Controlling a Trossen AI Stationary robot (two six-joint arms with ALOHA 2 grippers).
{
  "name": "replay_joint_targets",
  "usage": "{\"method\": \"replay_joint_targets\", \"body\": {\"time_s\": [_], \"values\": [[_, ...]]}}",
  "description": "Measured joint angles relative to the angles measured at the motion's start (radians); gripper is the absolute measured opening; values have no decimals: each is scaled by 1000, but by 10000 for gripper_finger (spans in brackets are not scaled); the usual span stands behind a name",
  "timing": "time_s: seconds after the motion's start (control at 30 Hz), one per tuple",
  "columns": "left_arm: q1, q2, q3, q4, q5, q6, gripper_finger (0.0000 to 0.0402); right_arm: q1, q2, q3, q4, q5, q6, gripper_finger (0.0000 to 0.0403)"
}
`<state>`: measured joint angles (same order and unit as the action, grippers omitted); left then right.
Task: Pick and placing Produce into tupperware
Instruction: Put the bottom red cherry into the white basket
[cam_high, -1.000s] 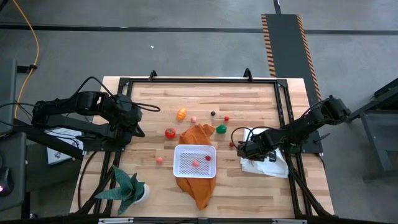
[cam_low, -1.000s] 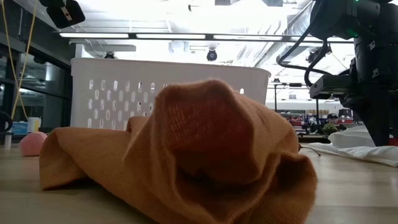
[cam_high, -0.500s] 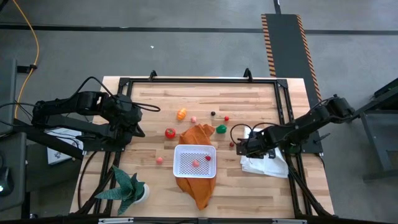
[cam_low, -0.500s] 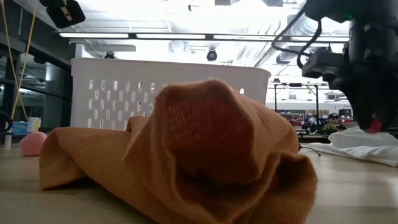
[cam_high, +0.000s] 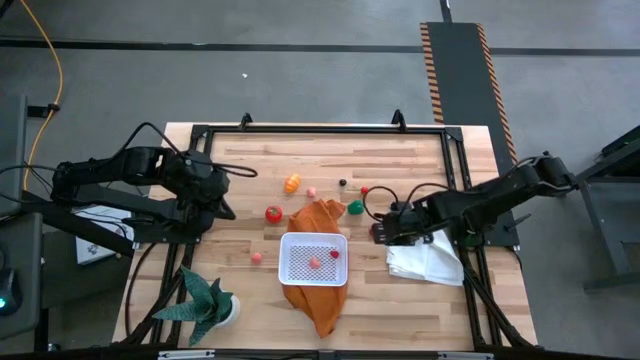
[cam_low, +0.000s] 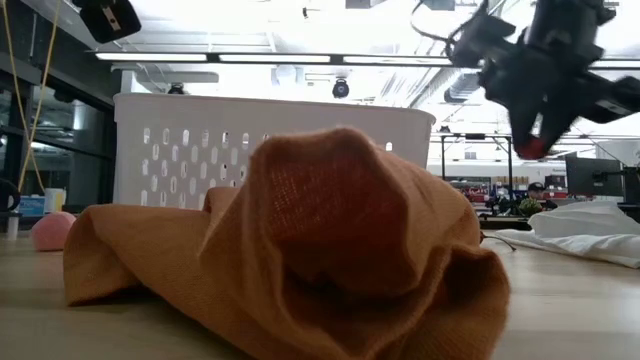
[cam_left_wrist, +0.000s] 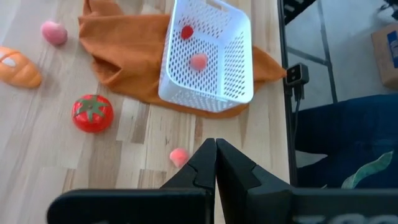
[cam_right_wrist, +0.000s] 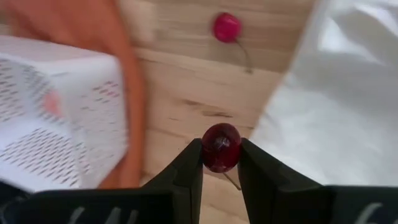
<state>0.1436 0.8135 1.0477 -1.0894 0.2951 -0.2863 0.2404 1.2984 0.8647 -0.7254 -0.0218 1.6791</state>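
Observation:
My right gripper (cam_high: 378, 232) is shut on a small dark-red cherry-like toy (cam_right_wrist: 221, 148) and hangs above the table between the white cloth (cam_high: 430, 262) and the white perforated tupperware (cam_high: 314, 259). The tupperware sits on an orange cloth (cam_high: 318, 215) and holds a pink piece (cam_high: 314, 263) and a red piece (cam_high: 334, 254). Loose on the wood lie a tomato (cam_high: 273, 213), an orange piece (cam_high: 292, 183), a green piece (cam_high: 355, 208), a pink piece (cam_high: 257, 257) and several smaller ones. My left gripper (cam_high: 222, 205) waits shut near the table's left edge. My right gripper pinches the round red toy (cam_right_wrist: 221, 148) between its two fingers (cam_right_wrist: 189, 163), one on each side of it. The fingers slant downward from the table's right. The toy is lifted clear of the table, with a thin stem (cam_right_wrist: 231, 182) trailing below it.
A second red cherry with a stem (cam_right_wrist: 227, 27) lies on the wood beyond the held one. A green spiky potted plant (cam_high: 205, 305) stands at the near left corner. A black frame (cam_high: 320, 130) runs round the table. Bare wood lies right of the tupperware (cam_right_wrist: 50, 124).
My right gripper has risen from the table beside the white cloth, carrying the red toy up clear of the wood. It has shifted a little toward the table's left, toward the tupperware, and has tipped as it rose.

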Motion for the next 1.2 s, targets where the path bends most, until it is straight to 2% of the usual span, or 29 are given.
{"method": "replay_joint_targets", "body": {"time_s": [0.27,0.53,0.93,1.2], "values": [[0,0,0,63,0,-30,1,-46,0,105,0,66,-194,69],[0,0,0,139,-1,-57,1,-104,0,195,31,69,-431,69],[0,0,0,271,-83,-147,1,-169,0,228,270,-78,-750,69],[0,0,0,290,-133,-239,1,-201,0,228,391,-161,-985,69]]}}
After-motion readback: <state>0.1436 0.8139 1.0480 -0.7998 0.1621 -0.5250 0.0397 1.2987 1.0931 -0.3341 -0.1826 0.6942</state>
